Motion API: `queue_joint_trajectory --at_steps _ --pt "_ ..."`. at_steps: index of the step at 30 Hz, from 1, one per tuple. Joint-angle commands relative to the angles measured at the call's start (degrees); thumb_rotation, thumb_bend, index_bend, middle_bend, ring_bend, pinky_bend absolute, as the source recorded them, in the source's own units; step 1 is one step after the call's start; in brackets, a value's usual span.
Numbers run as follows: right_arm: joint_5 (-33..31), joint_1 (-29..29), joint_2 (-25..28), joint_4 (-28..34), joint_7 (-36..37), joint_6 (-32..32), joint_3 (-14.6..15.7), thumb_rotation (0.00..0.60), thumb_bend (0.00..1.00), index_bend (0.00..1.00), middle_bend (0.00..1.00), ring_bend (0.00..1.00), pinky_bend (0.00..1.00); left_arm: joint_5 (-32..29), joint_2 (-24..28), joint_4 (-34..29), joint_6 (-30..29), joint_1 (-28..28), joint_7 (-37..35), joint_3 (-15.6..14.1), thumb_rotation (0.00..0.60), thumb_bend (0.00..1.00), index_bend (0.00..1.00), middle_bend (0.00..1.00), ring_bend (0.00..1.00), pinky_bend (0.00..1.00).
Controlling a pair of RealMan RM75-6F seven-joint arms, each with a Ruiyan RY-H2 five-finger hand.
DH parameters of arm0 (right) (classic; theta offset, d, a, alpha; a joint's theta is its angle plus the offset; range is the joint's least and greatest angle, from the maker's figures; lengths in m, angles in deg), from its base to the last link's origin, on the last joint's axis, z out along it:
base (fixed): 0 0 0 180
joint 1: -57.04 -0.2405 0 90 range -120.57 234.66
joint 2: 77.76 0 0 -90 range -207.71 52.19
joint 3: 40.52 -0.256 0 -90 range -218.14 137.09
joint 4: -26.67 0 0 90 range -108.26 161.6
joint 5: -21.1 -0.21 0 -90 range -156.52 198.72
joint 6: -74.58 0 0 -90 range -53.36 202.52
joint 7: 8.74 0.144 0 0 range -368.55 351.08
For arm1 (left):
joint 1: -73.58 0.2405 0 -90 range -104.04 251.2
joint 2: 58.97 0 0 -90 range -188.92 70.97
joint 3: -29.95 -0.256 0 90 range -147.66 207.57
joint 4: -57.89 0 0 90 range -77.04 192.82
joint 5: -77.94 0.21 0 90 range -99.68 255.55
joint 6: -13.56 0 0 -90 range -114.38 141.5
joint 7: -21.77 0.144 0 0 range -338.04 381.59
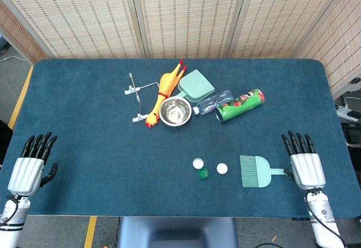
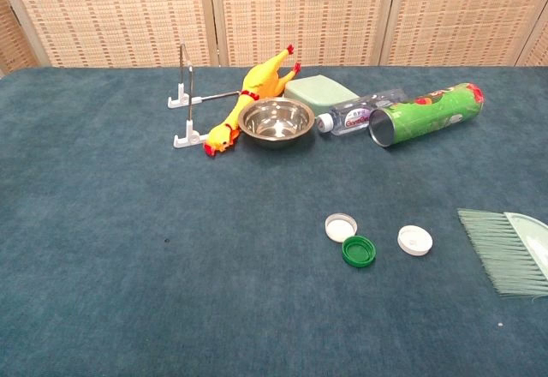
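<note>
Nothing is handled yet: the right hand, fingers apart and holding nothing, rests just beside the untouched green brush, and the left hand likewise lies spread and idle.

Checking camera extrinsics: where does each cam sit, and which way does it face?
Head view: high, looking steeply down on the table; left hand and right hand rest at the near edge.
Chest view: low, looking across the table toward the screens; no hands show.
Shared: steel bowl, rubber chicken, green can, three caps, green brush.
</note>
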Motion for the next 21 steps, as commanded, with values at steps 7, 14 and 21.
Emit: queue_joint_trajectory --at_steps 7,14,21 --pt "0.72 0.58 1.00 0.77 0.01 0.10 -0.03 0.600 0.14 0.00 0.00 0.00 0.00 0.32 0.98 -2.09 -0.33 0.24 0.63 -0.30 0.600 0.44 0.00 0.00 0.00 0.06" --pt "3.70 0.87 1.35 -1.46 1.79 2.05 2.45 0.600 0.14 0.00 0.00 0.00 0.00 0.56 1.40 -1.47 -0.24 0.44 -0.70 -0.67 0.600 0.44 0.00 0.00 0.00 0.06" --pt "5.00 0.44 -0.51 -7.73 1.78 6.73 4.97 0.600 0.14 0.14 0.10 0.00 0.00 0.53 1.10 -0.97 0.08 0.38 -0.82 -0.75 0.600 0.44 0.00 0.00 0.00 0.06"
